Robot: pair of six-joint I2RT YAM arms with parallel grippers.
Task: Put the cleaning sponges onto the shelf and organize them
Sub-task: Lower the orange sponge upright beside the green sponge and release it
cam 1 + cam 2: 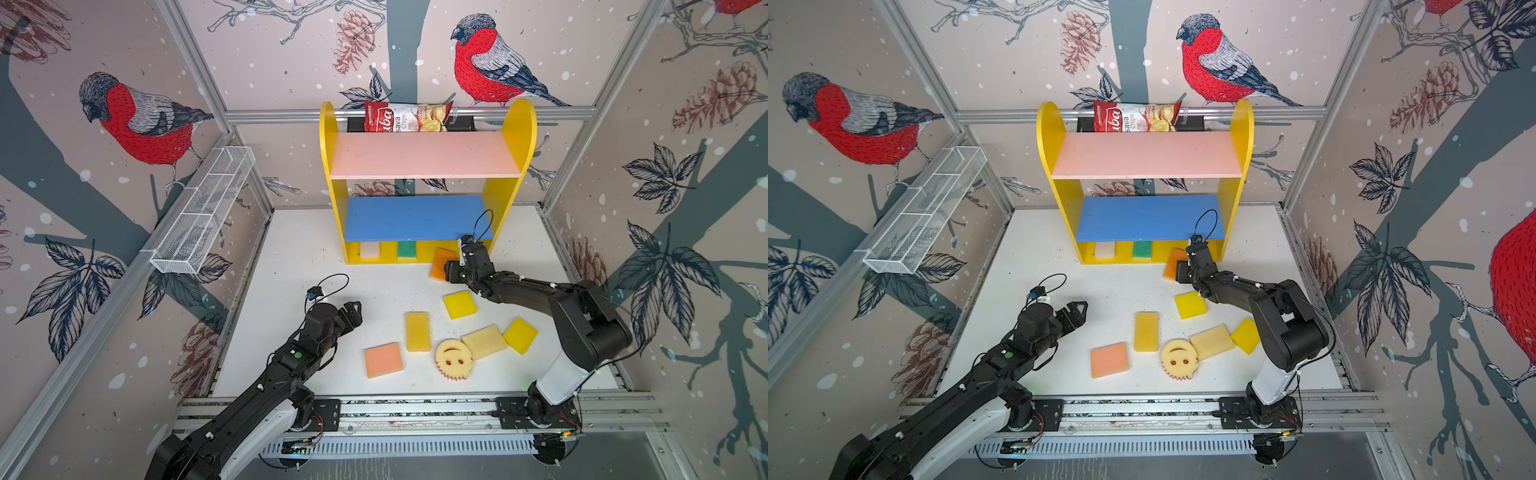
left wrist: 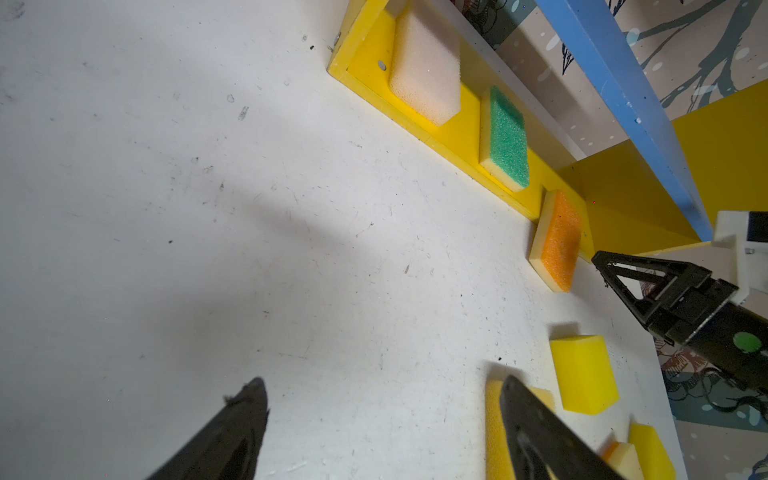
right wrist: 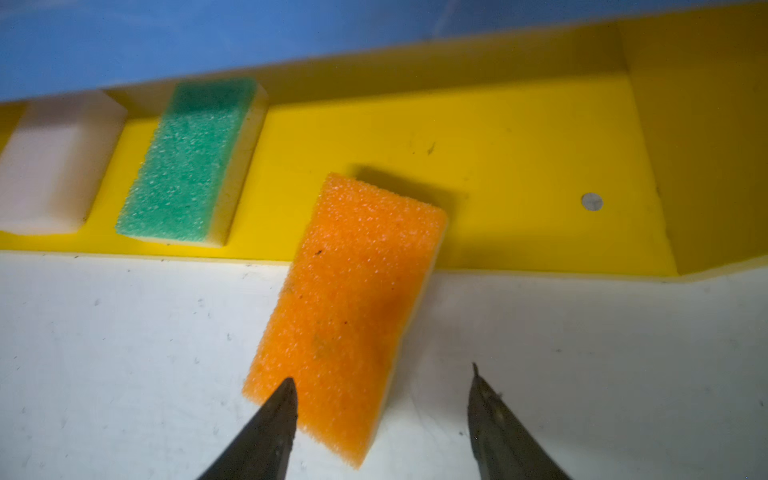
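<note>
Our right tool (image 3: 382, 373) stands spread, pinching nothing. One of its fingertips (image 3: 278, 419) overlaps the near corner of the orange sponge (image 3: 353, 299), and we cannot tell whether it touches. That sponge lies askew, its far end up on the yellow base of the shelf (image 3: 519, 166) and its near end on the white surface (image 3: 124, 353). Further along the same base, under the blue board, the green sponge (image 3: 191, 162) and the cream-white sponge (image 3: 50, 166) lie flat, side by side but apart.

Our left tool (image 2: 383, 379) is spread as well and empty, over the surface well short of the shelf.

Between the two arms, in a top view, we see six loose sponges on the surface. A bright yellow square (image 1: 460, 304) lies nearest the right tool. Then come a golden oblong (image 1: 417, 331), a pink sponge (image 1: 383, 359), and the round smiley sponge (image 1: 454, 359) against a cream block (image 1: 484, 341). A second yellow square (image 1: 520, 335) lies just beside that block. A chips bag (image 1: 407, 116) stands at the back of the shelf's top, behind the pink board.
</note>
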